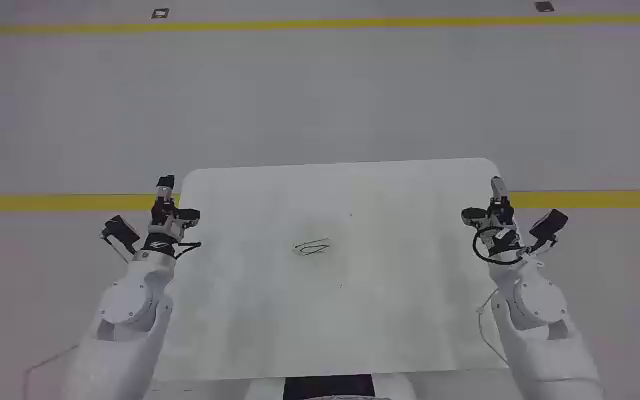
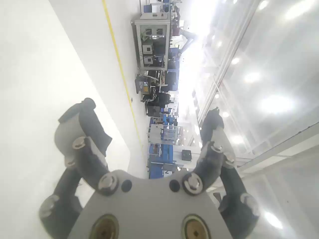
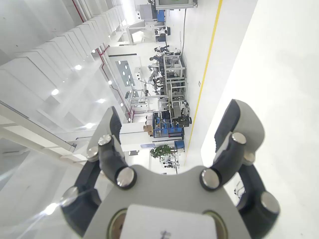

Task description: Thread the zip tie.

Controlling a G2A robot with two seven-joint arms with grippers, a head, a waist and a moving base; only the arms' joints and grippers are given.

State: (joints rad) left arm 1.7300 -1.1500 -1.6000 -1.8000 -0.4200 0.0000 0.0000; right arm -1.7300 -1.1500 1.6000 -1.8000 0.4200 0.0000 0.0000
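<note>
top view: zip tie (image 1: 312, 247) on white table (image 1: 400, 300), yellow-lined floor (image 1: 300, 100); left hand (image 1: 164, 184), right hand (image 1: 497, 186) gape empty.

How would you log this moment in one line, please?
zip tie: on table, ungrasped | left gripper: open, empty | right gripper: open, empty

A white bench (image 1: 400, 300) stands on a pale grey floor (image 1: 300, 100) crossed by yellow lines (image 1: 300, 23). Equipment racks (image 2: 152, 43) stand beyond.

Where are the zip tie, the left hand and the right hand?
zip tie (image 1: 313, 247): top view, its middle, at table centre.
left hand (image 2: 150, 110): left wrist view, midway between fingertips.
right hand (image 3: 172, 108): right wrist view, midway between fingertips.
</note>
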